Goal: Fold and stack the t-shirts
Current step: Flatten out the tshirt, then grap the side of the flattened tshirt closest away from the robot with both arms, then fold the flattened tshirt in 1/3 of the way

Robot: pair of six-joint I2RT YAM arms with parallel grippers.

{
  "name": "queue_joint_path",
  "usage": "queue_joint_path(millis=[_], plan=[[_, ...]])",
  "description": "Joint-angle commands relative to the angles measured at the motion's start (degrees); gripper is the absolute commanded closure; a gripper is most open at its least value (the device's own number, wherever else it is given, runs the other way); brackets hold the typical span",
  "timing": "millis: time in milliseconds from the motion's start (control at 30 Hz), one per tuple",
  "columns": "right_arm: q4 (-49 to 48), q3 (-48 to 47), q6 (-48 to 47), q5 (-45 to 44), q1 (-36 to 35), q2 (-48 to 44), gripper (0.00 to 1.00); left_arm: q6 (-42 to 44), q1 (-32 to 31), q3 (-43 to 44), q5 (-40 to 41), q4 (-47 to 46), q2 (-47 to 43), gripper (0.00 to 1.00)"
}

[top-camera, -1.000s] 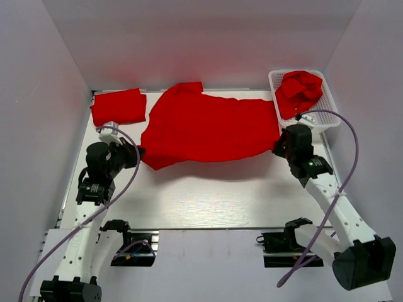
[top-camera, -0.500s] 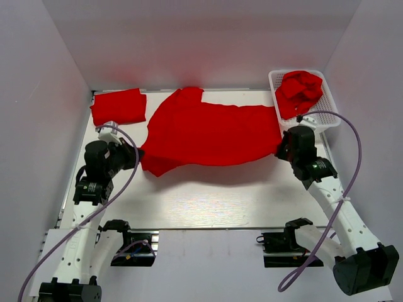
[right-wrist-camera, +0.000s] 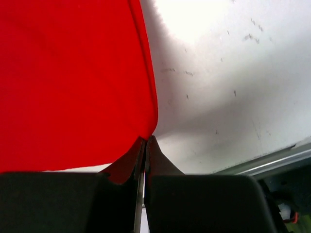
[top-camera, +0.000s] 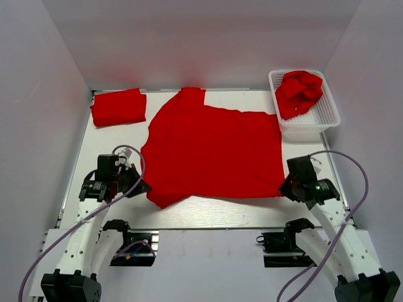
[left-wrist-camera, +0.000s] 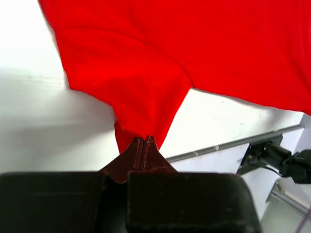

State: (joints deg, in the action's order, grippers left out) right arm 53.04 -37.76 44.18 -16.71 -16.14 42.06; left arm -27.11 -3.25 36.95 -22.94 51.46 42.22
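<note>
While your left gripper [top-camera: 141, 187] pinches the near-left corner of the spread t-shirt [top-camera: 214, 148] and your right gripper [top-camera: 283, 187] its near-right, the cloth lies flat beyond both, long axis across the table [top-camera: 208, 211]; wrist views confirm jaws closed tight on fabric, only overhead shows the folded t-shirt [top-camera: 118, 107] far-left and a crumpled t-shirt [top-camera: 299, 91] in the basket [top-camera: 330, 114]

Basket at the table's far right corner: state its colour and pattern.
White, with a fine mesh; the basket shows best in the top external view.
</note>
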Motion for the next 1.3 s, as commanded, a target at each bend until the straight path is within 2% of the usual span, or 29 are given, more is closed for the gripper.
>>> queue_joint_path(millis=[0,100,233,400,533,800,1100,1267], plan=[[1.7,3.5,5.9,1.3,0.1,-1.6,1.00,-0.9,-0.2,-0.7,-2.4,-0.2,-0.7,1.00],[-3.0,5.2,4.3,2.7,0.1,2.8,1.00,-0.9,-0.2,-0.7,-3.0,-5.1,1.5,1.00],[-7.2,1.5,-0.1,-1.0,0.2,10.2,1.00,-1.5,-0.2,0.7,-3.0,-14.1,5.6,1.00],[-12.8,-3.1,-3.8,-3.2,0.2,15.8,1.00,-2.9,-0.2,3.0,-4.3,-26.2,13.7,1.00],[-16.0,-5.5,-5.1,-4.9,0.6,21.4,1.00,-2.9,-0.2,6.7,-4.8,-30.6,21.6,1.00],[-20.3,-14.1,-9.0,-7.5,2.6,29.6,1.00,-1.6,-0.2,16.8,-4.1,-35.4,34.5,1.00],[-25.2,-19.6,-12.6,-2.1,6.4,38.9,1.00,-0.4,-0.2,25.5,0.2,-37.0,44.3,1.00],[-26.2,-21.8,-13.4,-0.3,7.6,42.1,1.00,0.7,-0.2,28.2,-0.6,-39.9,48.4,1.00]])
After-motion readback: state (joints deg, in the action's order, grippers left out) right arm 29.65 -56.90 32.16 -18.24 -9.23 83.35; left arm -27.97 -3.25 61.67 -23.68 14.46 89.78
